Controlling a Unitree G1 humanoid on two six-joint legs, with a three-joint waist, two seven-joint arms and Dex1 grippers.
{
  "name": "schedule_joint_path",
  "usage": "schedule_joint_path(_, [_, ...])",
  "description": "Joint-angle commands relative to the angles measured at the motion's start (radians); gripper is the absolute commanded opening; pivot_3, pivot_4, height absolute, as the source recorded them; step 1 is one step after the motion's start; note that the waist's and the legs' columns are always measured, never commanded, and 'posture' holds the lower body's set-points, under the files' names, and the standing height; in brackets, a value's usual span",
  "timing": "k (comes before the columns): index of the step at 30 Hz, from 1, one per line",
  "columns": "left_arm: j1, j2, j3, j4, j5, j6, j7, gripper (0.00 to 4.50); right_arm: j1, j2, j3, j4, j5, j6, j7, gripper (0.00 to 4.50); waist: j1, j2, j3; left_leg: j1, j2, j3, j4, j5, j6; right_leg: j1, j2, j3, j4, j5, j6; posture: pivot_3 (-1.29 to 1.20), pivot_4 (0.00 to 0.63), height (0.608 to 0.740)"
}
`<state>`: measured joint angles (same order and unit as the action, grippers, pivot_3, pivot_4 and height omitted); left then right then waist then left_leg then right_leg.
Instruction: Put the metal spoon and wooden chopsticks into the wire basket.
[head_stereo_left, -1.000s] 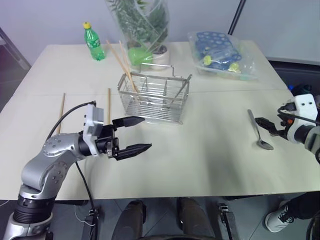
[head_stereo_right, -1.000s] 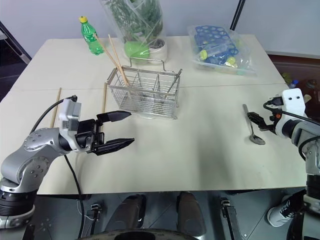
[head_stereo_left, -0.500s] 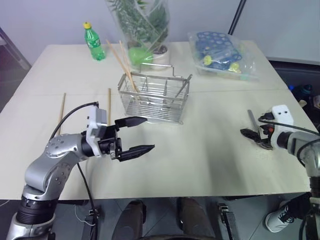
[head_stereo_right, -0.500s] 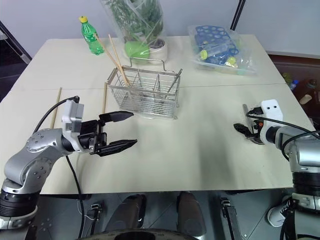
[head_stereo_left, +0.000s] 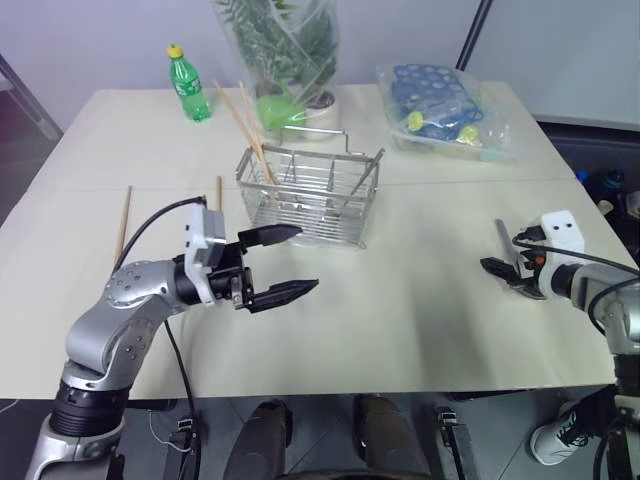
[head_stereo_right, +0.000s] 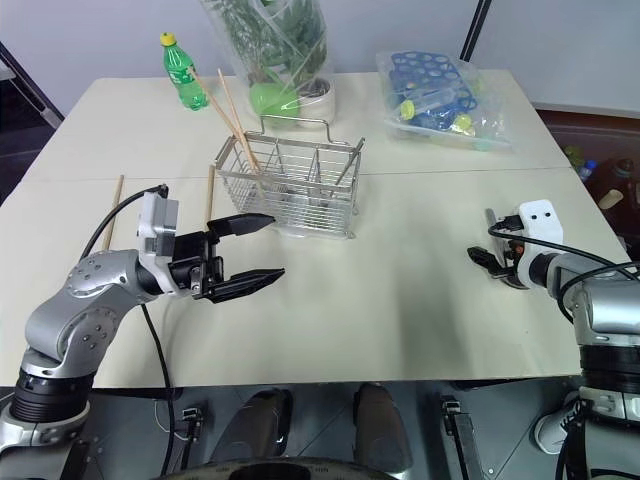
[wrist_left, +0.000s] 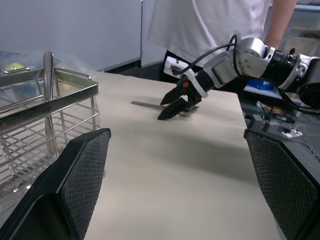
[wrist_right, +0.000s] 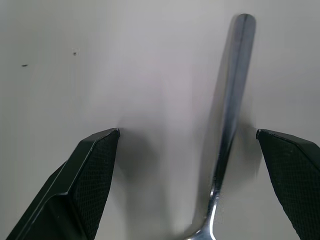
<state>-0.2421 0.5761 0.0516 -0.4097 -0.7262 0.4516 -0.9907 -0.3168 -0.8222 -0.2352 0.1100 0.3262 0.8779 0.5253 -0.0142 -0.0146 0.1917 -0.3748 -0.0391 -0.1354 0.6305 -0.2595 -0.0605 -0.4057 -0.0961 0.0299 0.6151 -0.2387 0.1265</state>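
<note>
Chrome wire basket (head_stereo_left: 310, 195), upright mid-bench toward the far edge, two wooden chopsticks (head_stereo_left: 247, 125) leaning inside, two more (head_stereo_left: 125, 217) flat near left edge; metal spoon (head_stereo_left: 512, 258) flat near right edge.

robot lab: bare test table (head_stereo_left: 420, 300), loose cables (wrist_left: 280, 132)

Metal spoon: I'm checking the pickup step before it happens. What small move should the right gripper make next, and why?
Probably close the right gripper on the metal spoon. Its fingers are open and low over the table, and the spoon's handle lies between them, nearer one finger, not yet gripped.
</note>
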Motion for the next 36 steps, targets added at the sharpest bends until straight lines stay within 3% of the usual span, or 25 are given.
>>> schedule_joint_path(1, [-0.006, -0.008, -0.001, -0.028, 0.004, -0.013, 0.018, 4.48, -0.019, -0.015, -0.016, 0.018, -0.02, 0.001, -0.011, 4.5, 0.0, 0.0, 0.0, 0.0, 0.0, 0.0, 0.0, 0.0, 0.0, 0.0, 0.0, 0.0, 0.0, 0.0, 0.0, 0.0, 0.15, 0.74])
schedule_joint_path(13, [0.002, -0.007, 0.012, -0.063, -0.002, 0.001, 0.068, 4.48, -0.102, -0.052, 0.055, 0.24, -0.045, -0.05, 0.112, 4.5, -0.001, -0.001, -0.001, 0.001, 0.0, 0.0, 0.0, 0.0, 0.0, 0.001, 0.0, 0.0, 0.0, 0.0, 0.0, 0.0, 0.15, 0.74])
schedule_joint_path(20, [0.003, -0.013, 0.026, -0.073, -0.018, 0.004, 0.108, 4.48, -0.126, -0.04, 0.083, 0.247, -0.061, -0.06, 0.147, 4.5, -0.005, -0.002, -0.001, 0.001, 0.0, 0.0, 0.001, 0.0, 0.0, 0.002, 0.0, 0.0, 0.0, 0.0, 0.0, 0.0, 0.15, 0.74])
schedule_joint_path(24, [0.005, -0.012, 0.025, -0.074, -0.024, 0.002, 0.119, 4.5, -0.111, -0.033, 0.076, 0.226, -0.057, -0.049, 0.148, 3.25, -0.004, -0.002, -0.001, 0.001, 0.0, 0.0, 0.001, 0.0, 0.0, 0.002, 0.0, 0.0, 0.0, 0.0, 0.0, 0.0, 0.15, 0.74])
schedule_joint_path(30, [0.002, -0.004, 0.026, -0.063, -0.036, 0.006, 0.106, 4.5, -0.095, -0.012, 0.047, 0.207, -0.045, -0.033, 0.129, 0.15, -0.003, -0.002, -0.001, 0.001, 0.0, 0.0, 0.001, 0.0, 0.0, 0.002, 0.0, 0.0, 0.0, 0.0, 0.0, 0.0, 0.15, 0.74])
schedule_joint_path(36, [-0.014, 0.022, 0.023, -0.042, -0.046, 0.012, 0.066, 4.5, -0.079, 0.0, 0.022, 0.175, -0.039, -0.014, 0.115, 0.03, 0.0, -0.002, -0.001, 0.001, 0.0, 0.0, 0.0, 0.0, 0.0, 0.002, 0.0, 0.0, 0.0, 0.0, 0.0, 0.0, 0.15, 0.74])
